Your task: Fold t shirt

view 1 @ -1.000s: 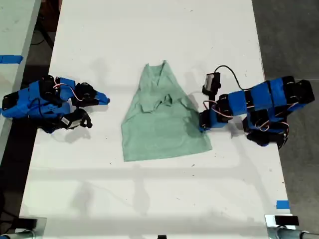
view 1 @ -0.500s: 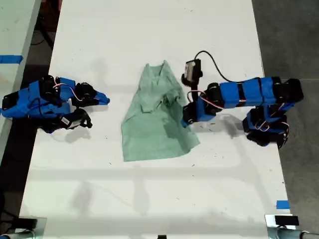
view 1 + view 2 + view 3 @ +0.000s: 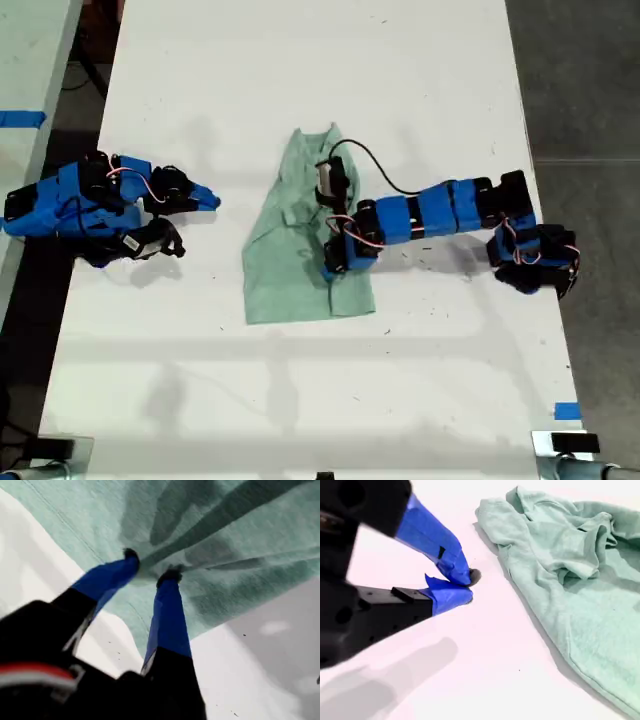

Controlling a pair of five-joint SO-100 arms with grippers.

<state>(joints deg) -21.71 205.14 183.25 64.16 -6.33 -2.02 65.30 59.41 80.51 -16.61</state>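
while my first gripper is pinching a raised fold of the t shirt over the middle of the white table, i am judging that the edge needs laying flat and square over the far side. my second gripper, fingers pressed together on nothing, is resting just beside the cloth.

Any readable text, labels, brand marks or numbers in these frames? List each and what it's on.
None readable in any view.
t shirt: plain, no print or tag showing.
Arms, my first tool and my second tool: blue and black surfaces, no lettering visible.
Blue tape pieces at the exterior view's edges: blank.
Table: unmarked.
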